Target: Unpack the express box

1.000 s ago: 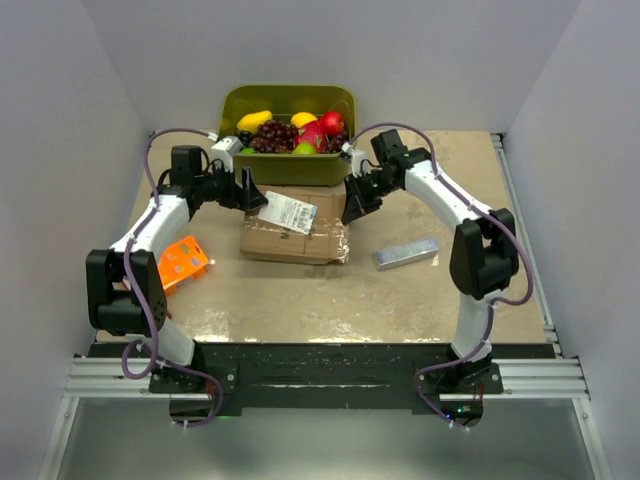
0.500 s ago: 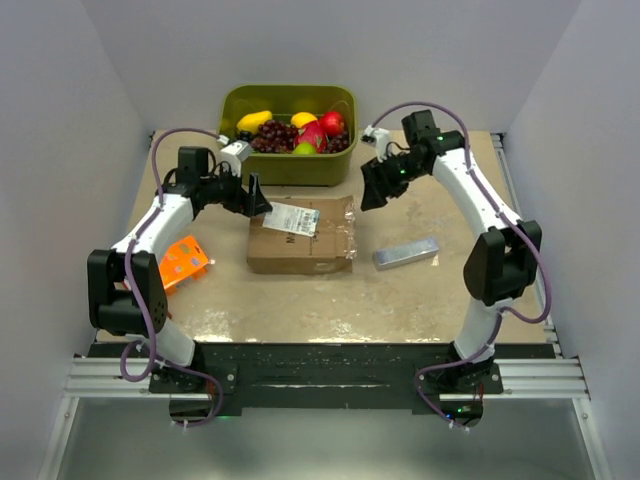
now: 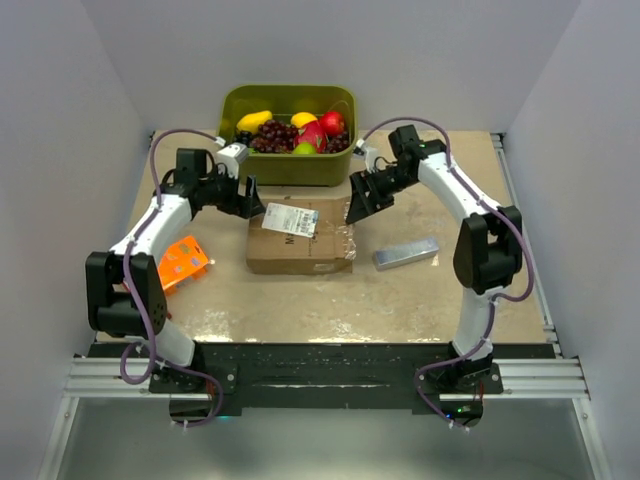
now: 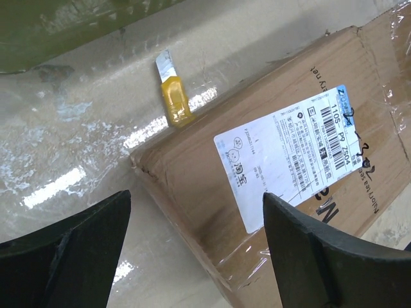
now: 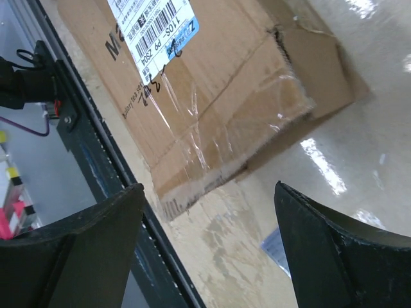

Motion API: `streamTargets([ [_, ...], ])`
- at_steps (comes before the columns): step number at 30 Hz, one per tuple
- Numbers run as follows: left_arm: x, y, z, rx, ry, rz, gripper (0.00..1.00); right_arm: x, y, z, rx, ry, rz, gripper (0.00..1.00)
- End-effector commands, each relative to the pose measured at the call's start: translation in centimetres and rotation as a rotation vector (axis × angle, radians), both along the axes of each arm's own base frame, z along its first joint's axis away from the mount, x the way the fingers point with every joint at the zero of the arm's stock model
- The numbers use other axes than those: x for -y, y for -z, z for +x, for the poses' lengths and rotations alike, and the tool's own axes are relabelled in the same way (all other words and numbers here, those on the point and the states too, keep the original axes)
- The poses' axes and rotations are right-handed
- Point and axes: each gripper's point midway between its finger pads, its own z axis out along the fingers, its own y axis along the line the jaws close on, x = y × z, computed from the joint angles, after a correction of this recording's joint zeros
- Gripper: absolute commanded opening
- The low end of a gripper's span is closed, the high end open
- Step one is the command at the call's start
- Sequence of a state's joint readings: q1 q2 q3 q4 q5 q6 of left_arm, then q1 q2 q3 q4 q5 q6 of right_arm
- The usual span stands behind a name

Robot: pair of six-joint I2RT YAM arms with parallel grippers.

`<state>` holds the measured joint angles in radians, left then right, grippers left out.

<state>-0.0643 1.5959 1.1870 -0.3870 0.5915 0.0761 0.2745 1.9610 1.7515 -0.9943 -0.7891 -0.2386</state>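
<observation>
Your left pincer (image 3: pixel 256 196) and right pincer (image 3: pixel 357 206) are open, empty; a one-sided push may slide the taped express box (image 3: pixel 300 243).

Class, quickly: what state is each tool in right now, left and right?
Left tool: open, holding nothing.
Right tool: open, holding nothing.

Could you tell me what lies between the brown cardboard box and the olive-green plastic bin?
A yellow-handled cutter lies there, at the edge of the brown cardboard box; the left wrist view shows it.
</observation>
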Motion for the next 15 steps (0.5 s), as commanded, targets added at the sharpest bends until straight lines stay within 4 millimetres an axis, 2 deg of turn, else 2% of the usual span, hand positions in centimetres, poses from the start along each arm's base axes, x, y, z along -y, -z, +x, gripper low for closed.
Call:
streamTargets([
  [1,-0.6,-2.4,0.0,0.090,-0.007,0.016,0.88,-2.5,0.9,-0.7,-0.060,-0.023,0.025,0.86],
  [4,-0.4,-2.7,-0.4,0.094,-0.004,0.004,0.88,-3.3,1.9,-0.7,-0.067,-0.020,-0.001,0.80],
  [6,-0.4,-2.9,-0.5,0.098,-0.004,0.002,0.88,-3.5,2.1,-0.5,-0.050,-0.023,-0.014,0.67],
  [7,-0.4,-3.1,-0.5,0.100,-0.005,0.001,0.88,-3.6,2.1,-0.6,-0.049,-0.028,-0.012,0.57],
  [9,-0.3,-3.2,-0.3,0.104,-0.005,-0.006,0.88,-3.6,1.9,-0.5,-0.035,-0.029,-0.013,0.46],
  [10,-0.2,-3.3,-0.2,0.106,-0.002,-0.009,0.88,-3.6,1.7,-0.5,-0.010,-0.047,-0.010,0.34],
  [13,-0.1,-3.3,0.4,0.109,-0.007,-0.023,0.88,-3.6,0.1,-0.7,0.036,-0.072,0.003,0.11],
  [14,0.0,-3.4,0.6,0.112,-0.006,-0.027,0.88,-3.3,-0.9,-0.7,0.073,-0.069,-0.013,0.03],
  [15,0.0,-4.1,1.0,0.124,-0.008,-0.039,0.88,-3.1,-2.4,-0.3,0.122,-0.072,-0.016,0.00],
])
